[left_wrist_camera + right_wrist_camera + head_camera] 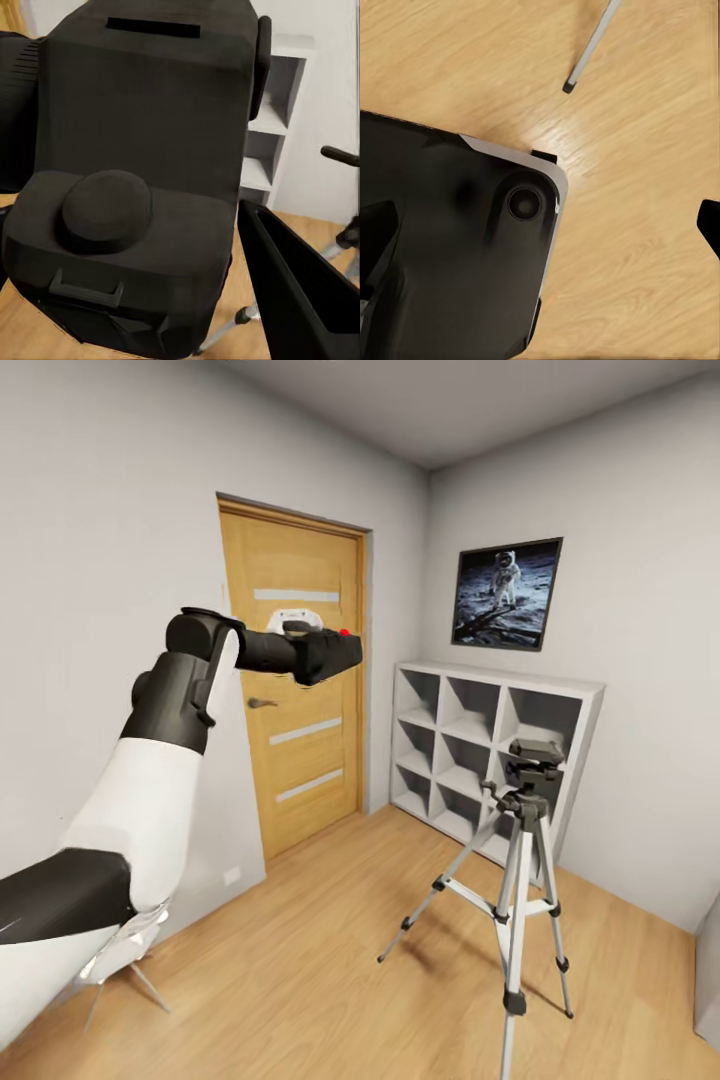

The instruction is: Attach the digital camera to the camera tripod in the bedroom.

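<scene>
My left gripper (308, 653) is raised at chest height in front of the door, shut on the digital camera (335, 651), a matte black box with a small red button on top. The left wrist view has the camera (142, 135) up close between the fingers (300, 292). The camera tripod (522, 860) stands on the plank floor to the right, lower than the camera, its black head (535, 758) bare. One of its legs (589, 49) appears in the right wrist view, where a dark fingertip (709, 225) pokes in at the edge.
An oak door (300, 760) with frosted strips is straight behind the camera. Grey cube shelving (470, 745) stands behind the tripod under an astronaut picture (507, 592). My black base (450, 255) rests on the wooden floor (300, 960).
</scene>
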Available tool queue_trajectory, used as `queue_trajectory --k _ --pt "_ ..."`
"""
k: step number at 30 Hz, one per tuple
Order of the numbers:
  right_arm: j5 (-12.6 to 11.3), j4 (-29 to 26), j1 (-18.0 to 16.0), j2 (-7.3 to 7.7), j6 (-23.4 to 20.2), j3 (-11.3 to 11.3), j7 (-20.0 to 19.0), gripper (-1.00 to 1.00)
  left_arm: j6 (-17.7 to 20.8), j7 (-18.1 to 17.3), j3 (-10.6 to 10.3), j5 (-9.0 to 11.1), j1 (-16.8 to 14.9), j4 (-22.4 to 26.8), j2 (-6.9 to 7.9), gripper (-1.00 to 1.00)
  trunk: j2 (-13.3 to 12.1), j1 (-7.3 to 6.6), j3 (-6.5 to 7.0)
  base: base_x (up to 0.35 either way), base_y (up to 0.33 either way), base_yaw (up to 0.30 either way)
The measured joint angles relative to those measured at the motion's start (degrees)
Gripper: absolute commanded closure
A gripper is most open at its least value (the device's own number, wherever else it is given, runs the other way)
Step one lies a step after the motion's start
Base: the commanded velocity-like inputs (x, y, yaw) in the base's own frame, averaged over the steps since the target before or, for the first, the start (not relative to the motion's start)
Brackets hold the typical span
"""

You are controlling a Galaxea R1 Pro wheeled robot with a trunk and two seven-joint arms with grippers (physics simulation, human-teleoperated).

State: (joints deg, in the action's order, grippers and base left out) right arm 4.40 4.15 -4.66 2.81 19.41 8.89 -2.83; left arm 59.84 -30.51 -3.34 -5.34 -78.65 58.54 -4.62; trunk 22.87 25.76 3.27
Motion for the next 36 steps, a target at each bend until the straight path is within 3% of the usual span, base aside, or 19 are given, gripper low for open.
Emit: queue_trajectory --k 2,4,8,17,24,36 --pt "0.0 0.0 0.0 0.0 0.0 0.0 0.0 -1.0 -0.1 0.0 0.0 -0.2 -6.0 -6.4 -0.8 1.0 0.0 0.02 0.01 0.0 0.0 -0.279" --pt "0.0 0.0 0.0 0.0 0.0 0.0 0.0 -1.0 0.0 -0.1 0.0 -0.1 -8.8 -9.9 -0.98 1.0 0.0 0.0 0.0 0.0 0.0 -0.279" --pt "0.0 0.0 0.0 0.0 0.0 0.0 0.0 -1.0 0.0 -1.6 0.0 0.1 -11.3 -14.0 -1.13 1.0 0.0 0.0 -0.01 0.0 0.0 -0.28" --pt "0.0 0.0 0.0 0.0 0.0 0.0 0.0 -1.0 0.0 -6.9 -0.2 0.0 -12.2 -15.1 -1.15 1.0 0.0 0.0 -0.01 0.0 0.0 -0.28" --pt "0.0 0.0 0.0 0.0 0.0 0.0 0.0 -1.0 0.0 -7.3 -0.4 0.2 -12.0 -8.0 -1.08 1.0 0.0 0.0 0.0 0.0 0.0 -0.204" --pt "0.0 0.0 0.0 0.0 0.0 0.0 0.1 -1.0 0.0 -7.2 -0.5 0.0 -11.8 -5.2 -1.07 1.0 0.0 0.0 -0.01 0.0 -0.038 -0.02"
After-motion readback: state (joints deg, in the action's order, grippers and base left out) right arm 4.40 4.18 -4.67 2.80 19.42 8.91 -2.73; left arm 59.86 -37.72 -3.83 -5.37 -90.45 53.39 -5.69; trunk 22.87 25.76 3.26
